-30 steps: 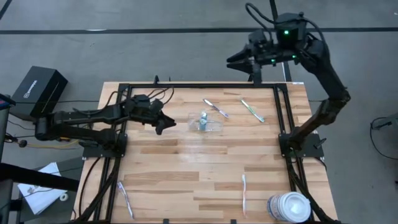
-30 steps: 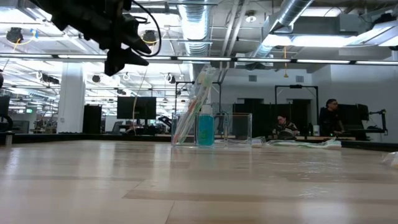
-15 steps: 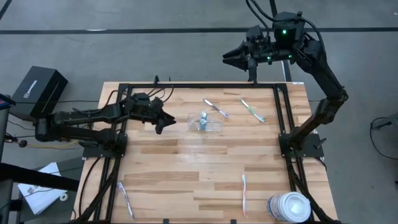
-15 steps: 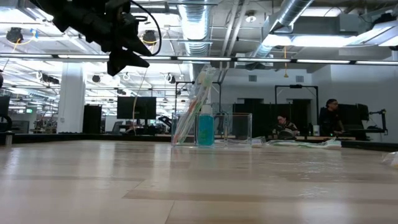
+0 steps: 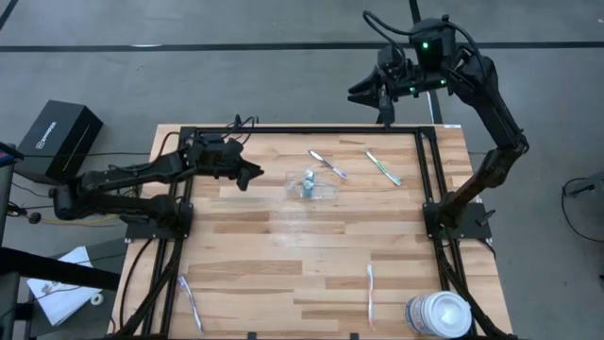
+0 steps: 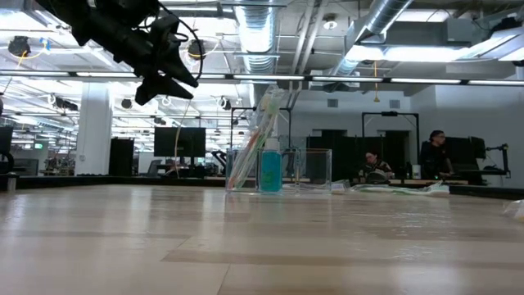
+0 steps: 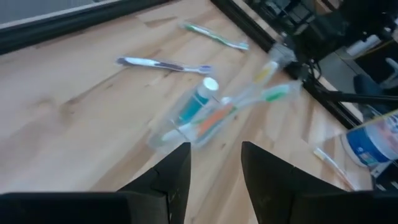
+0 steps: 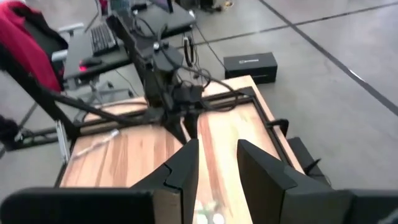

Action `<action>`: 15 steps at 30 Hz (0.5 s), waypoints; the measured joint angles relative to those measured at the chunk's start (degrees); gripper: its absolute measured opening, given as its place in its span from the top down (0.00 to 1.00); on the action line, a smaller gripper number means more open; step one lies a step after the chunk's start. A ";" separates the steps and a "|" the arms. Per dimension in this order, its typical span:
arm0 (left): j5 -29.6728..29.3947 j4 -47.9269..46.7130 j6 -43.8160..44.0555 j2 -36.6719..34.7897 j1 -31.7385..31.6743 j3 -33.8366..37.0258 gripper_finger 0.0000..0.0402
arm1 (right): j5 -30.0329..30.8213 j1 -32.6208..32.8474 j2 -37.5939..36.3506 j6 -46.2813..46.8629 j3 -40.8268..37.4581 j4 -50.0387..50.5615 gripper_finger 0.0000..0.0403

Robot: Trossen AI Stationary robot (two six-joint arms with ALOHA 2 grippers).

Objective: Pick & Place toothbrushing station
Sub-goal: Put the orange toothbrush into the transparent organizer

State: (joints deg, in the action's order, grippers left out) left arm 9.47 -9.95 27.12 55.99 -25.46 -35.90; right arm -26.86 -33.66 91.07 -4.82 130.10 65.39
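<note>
A small clear plastic container stands on the table's far middle, holding a blue-teal bottle and several thin toothbrushes; it also shows in the left wrist view. My left gripper is open and empty, raised left of the container. My right gripper is open and empty, high beyond the table's far edge. Loose toothbrushes lie on the table: two at the far side, one near left, one near right.
A large white round tub stands at the near right corner. A black frame runs along the table's edges. A black box sits off the table's left. People sit in the room beyond.
My left gripper has moved a little toward the table's far side. My right gripper has shifted slightly above the far edge. The container and toothbrushes have stayed in place.
</note>
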 joint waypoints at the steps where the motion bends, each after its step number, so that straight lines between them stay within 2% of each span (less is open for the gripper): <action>1: 0.01 -0.63 -0.28 0.00 -0.50 0.00 0.66 | -0.62 -0.49 0.00 -0.99 0.00 0.55 0.74; 7: 1.62 -12.54 -0.50 0.00 -0.95 0.02 0.66 | -5.07 -2.90 0.19 -4.90 0.00 2.68 0.74; 15: 2.16 -17.43 19.72 0.00 3.80 0.02 0.66 | -7.75 -5.40 0.17 -8.88 0.00 5.09 0.74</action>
State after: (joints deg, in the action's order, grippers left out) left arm 11.63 -27.38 46.85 55.99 -21.66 -35.88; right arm -34.60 -39.06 91.24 -13.71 130.10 70.48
